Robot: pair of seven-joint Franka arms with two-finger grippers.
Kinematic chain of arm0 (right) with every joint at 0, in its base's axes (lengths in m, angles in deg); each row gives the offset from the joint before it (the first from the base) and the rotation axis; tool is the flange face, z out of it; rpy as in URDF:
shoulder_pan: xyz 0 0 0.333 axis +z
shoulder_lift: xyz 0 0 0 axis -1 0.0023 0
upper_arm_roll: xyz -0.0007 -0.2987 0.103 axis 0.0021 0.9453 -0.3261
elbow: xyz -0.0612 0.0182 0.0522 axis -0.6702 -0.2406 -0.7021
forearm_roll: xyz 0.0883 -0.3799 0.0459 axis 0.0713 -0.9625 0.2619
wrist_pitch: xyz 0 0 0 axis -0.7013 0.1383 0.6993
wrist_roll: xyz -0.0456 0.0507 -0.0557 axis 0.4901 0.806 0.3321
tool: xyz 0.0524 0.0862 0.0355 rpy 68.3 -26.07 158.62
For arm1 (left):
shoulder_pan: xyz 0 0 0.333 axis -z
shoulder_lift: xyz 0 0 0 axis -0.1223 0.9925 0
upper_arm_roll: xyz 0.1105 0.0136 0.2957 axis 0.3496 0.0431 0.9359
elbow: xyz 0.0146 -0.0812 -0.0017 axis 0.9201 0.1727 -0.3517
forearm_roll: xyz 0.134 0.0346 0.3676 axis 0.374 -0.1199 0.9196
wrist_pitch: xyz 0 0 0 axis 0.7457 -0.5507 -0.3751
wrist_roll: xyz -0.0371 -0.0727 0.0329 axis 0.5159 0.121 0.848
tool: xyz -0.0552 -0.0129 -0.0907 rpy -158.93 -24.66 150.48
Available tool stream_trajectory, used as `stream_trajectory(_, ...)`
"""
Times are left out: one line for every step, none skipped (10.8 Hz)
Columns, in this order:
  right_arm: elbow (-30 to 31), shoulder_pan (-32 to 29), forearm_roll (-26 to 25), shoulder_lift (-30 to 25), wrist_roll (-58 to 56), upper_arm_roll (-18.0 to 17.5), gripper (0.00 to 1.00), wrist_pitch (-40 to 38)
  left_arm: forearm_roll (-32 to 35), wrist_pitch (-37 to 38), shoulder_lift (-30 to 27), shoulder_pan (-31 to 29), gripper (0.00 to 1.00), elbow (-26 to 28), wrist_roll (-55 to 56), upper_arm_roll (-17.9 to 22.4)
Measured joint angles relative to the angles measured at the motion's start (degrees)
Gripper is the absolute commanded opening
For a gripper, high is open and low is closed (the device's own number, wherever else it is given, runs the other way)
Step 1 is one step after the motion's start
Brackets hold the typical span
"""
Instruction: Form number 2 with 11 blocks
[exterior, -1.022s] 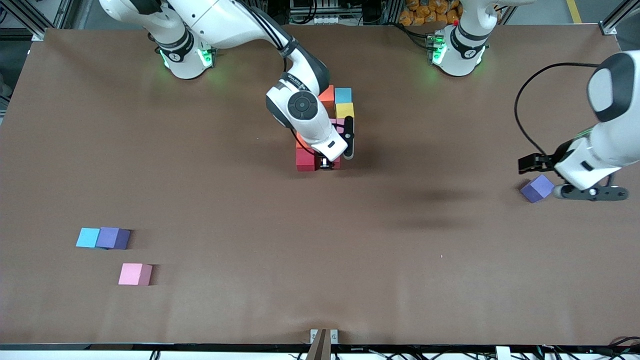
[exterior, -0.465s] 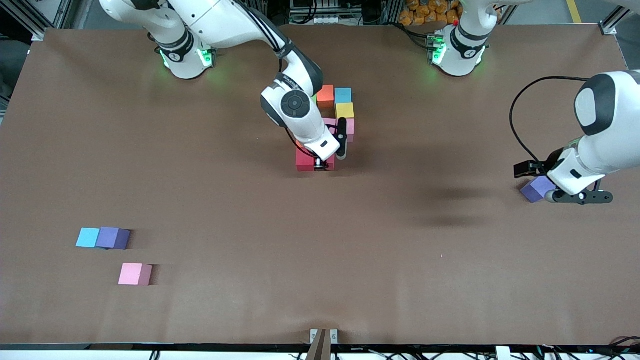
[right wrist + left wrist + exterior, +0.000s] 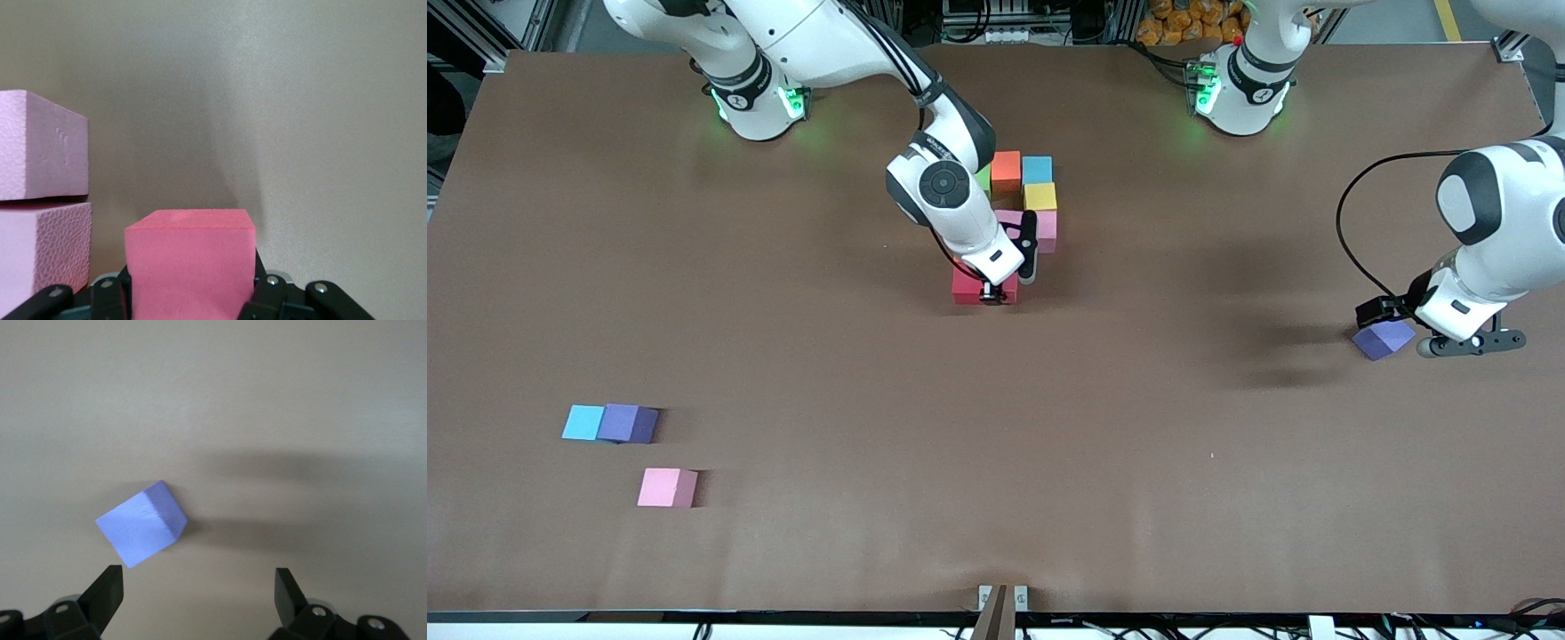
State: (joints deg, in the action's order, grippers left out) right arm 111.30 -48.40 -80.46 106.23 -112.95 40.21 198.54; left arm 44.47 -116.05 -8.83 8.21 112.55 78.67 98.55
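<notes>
Right gripper (image 3: 1002,293) down at the near end of the number 2 (image 3: 1024,200), mid-table close to the bases, clamped on a red block (image 3: 190,257) being set into the bottom row beside another red block (image 3: 966,286). Two pink blocks (image 3: 40,193) just next to it in the right wrist view. Visible so far in the digit: orange block (image 3: 1006,171), blue block (image 3: 1037,169), yellow block (image 3: 1040,196), a sliver of green block (image 3: 983,178), pink, red; rest hidden under the right arm, so exact count unclear. Looks more than half built, bottom row not complete. Left gripper (image 3: 1436,331) high over the table at the left arm's end, fingers (image 3: 107,597) spread wide, nothing held, lined up above a loose purple block (image 3: 1383,339) lying skewed on the table. Likely next pickup for the digit. Three spare cubes well apart from everything, nearer the front camera toward the right arm's end: light blue cube (image 3: 583,422) touching dark purple cube (image 3: 630,423), pink cube (image 3: 667,487) close by. Left to do: seat red, bring purple over, fill any remaining gaps.
</notes>
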Motion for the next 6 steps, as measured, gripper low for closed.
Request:
stream_trajectory(0.24,0.0,0.0,-0.01,0.01,0.01,0.32,0.56,0.0,-0.91,1.47,-0.31,1.0,0.36,0.05,0.79)
stream_trajectory(0.43,0.0,0.0,-0.01,0.01,0.02,0.32,0.95,0.0,-1.69,3.08,-0.42,1.0,0.13,0.22,1.54)
stream_trajectory(0.56,0.0,0.0,-0.02,0.01,0.02,0.32,1.12,0.0,-2.27,4.59,-0.53,1.0,-0.58,1.05,2.19)
stream_trajectory(0.69,0.0,0.0,0.0,0.02,0.02,0.32,1.36,0.0,-2.56,5.77,-0.88,1.0,-1.36,4.02,2.55)
stream_trajectory(0.82,0.0,0.0,0.02,0.02,0.03,0.32,1.82,0.0,-3.52,7.05,-1.75,1.0,-2.15,8.86,2.65)
stream_trajectory(0.93,0.0,0.0,0.04,0.02,0.03,0.32,1.98,0.0,-4.83,8.4,-2.76,1.0,-2.84,13.01,2.68)
